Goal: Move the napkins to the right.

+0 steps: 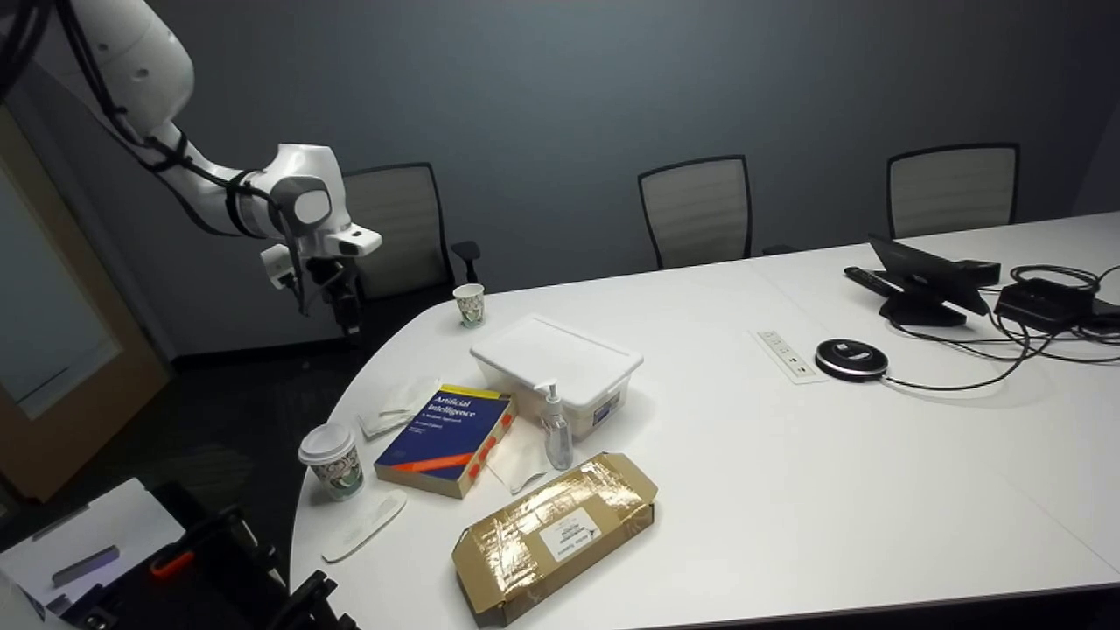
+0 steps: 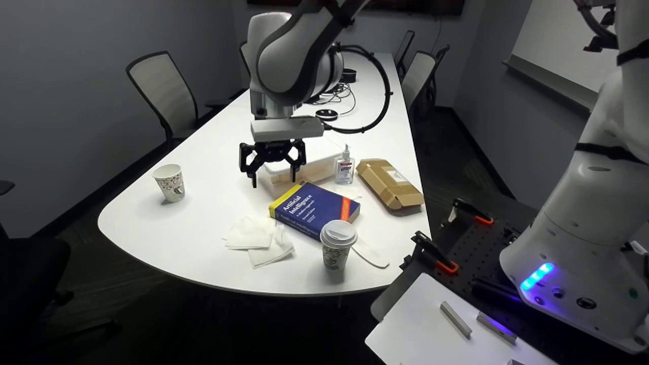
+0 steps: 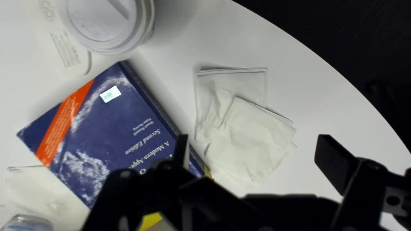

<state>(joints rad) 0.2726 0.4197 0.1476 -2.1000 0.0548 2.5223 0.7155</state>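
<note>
White folded napkins lie overlapping on the table beside the blue book. They show in both exterior views [image 1: 404, 401] [image 2: 251, 233] and in the wrist view [image 3: 250, 141], flat and slightly crumpled. My gripper [image 2: 274, 180] is open and empty, held above the table. In the wrist view its fingers [image 3: 252, 144] stand wide apart, with the napkins seen between and beyond them. In an exterior view the gripper [image 1: 350, 325] shows dark and edge-on. Another white napkin-like piece [image 1: 518, 453] lies between the book and the sanitizer bottle; it also shows in the wrist view [image 3: 38, 192].
The thick blue book [image 2: 314, 208] borders the napkins. A lidded cup [image 2: 337, 248] stands near the table's rounded edge, and an open cup [image 2: 170, 183] farther off. A lidded plastic box [image 1: 556, 359], sanitizer bottle [image 1: 557, 429], cardboard box [image 1: 556, 534] and white flat object [image 1: 366, 525] stand around the book.
</note>
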